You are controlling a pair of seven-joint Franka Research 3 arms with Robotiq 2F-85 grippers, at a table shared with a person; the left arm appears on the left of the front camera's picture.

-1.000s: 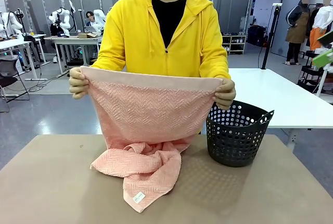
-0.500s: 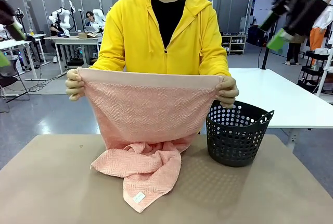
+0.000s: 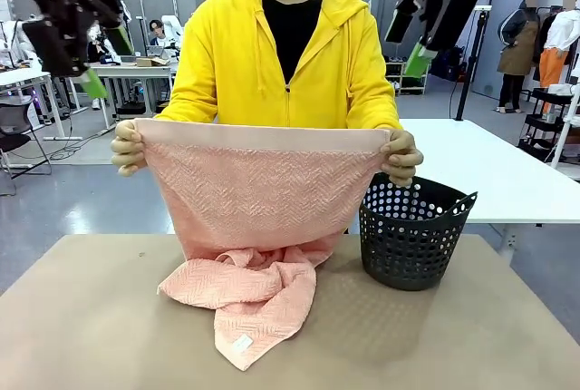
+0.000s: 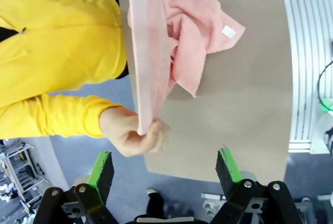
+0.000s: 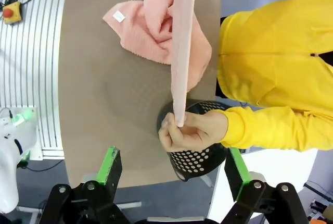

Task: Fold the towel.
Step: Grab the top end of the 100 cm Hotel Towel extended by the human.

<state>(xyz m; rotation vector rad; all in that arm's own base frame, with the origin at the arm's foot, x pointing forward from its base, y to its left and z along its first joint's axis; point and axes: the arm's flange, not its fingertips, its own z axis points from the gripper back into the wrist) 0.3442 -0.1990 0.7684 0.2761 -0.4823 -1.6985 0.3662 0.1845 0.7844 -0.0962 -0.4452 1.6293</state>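
A person in a yellow hoodie holds the salmon-pink towel (image 3: 258, 199) up by its two top corners, one hand (image 3: 127, 148) at each end; its lower part lies bunched on the brown table (image 3: 435, 336), white label (image 3: 242, 343) showing. My left gripper (image 3: 86, 41) hangs open high at the upper left, above the person's hand (image 4: 132, 133) and the towel's edge band (image 4: 148, 52). My right gripper (image 3: 424, 18) hangs open at the upper right, above the other hand (image 5: 190, 130) and the towel (image 5: 182, 36). Nothing is between either gripper's fingers.
A black perforated basket (image 3: 412, 231) stands on the table at the right, just below the person's hand (image 3: 401, 156); it also appears under that hand in the right wrist view (image 5: 195, 164). A white table (image 3: 489, 168) stands behind it.
Both arms have come into the front view from the sides and moved up and inward toward the towel's held corners. The person has kept the towel stretched, shifting the hands slightly.
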